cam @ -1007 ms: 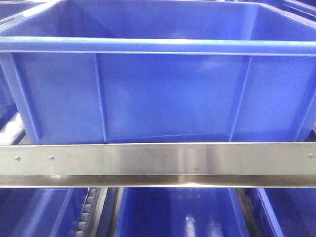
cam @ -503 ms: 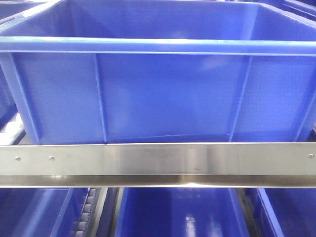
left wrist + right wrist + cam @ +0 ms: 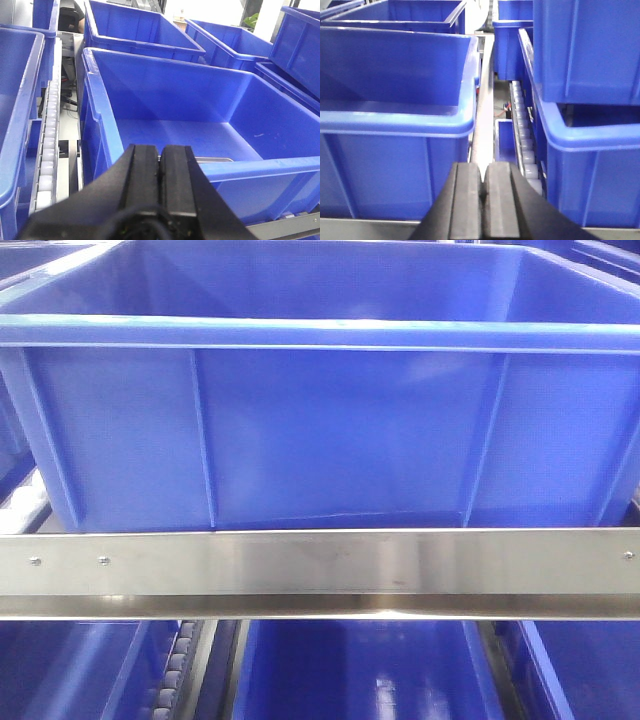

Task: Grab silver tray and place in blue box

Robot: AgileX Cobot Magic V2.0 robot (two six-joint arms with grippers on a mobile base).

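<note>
Lying flat in the box [image 3: 165,90], the tray [image 3: 215,160] peeks past the near rim. Both pincers, left [image 3: 160,172] and right [image 3: 483,192], are closed and empty, near the box.

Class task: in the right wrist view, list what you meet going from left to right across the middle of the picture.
Blue box → pale rail strip → roller track → stacked blue crates.

steel rail [image 3: 320,565], roller track [image 3: 46,150], perhaps conveyor
</note>
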